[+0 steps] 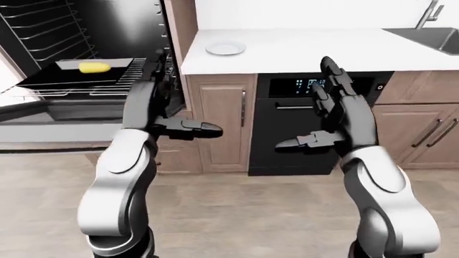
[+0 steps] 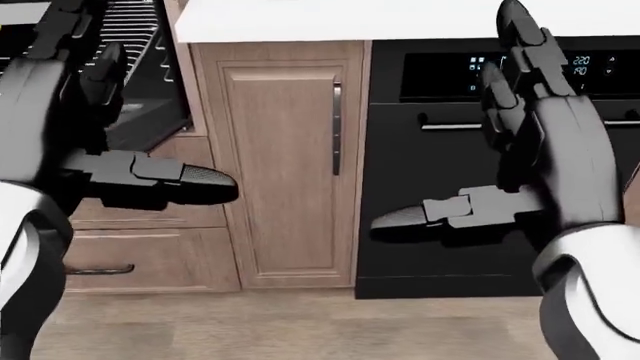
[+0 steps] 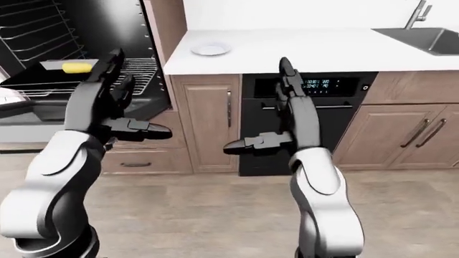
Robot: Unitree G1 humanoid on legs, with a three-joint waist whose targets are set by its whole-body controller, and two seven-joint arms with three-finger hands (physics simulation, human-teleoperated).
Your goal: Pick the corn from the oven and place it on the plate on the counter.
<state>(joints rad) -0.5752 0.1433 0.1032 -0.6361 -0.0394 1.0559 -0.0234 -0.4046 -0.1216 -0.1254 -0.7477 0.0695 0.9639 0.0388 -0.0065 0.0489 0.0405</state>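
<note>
The yellow corn (image 1: 94, 67) lies on a dark tray (image 1: 50, 75) on a rack inside the open oven (image 1: 86, 32), at the upper left of the left-eye view. A small white plate (image 1: 225, 49) sits on the white counter (image 1: 308, 51), right of the oven. My left hand (image 1: 168, 102) is open, raised beside the oven's right edge, below and right of the corn. My right hand (image 1: 323, 113) is open and empty, held up before the black dishwasher (image 1: 287, 129).
The oven door (image 1: 43, 134) hangs open at the left. A wooden cabinet door (image 2: 285, 165) stands between the oven and the dishwasher. A sink (image 1: 430, 37) with a faucet is set in the counter at the upper right. Wooden floor lies below.
</note>
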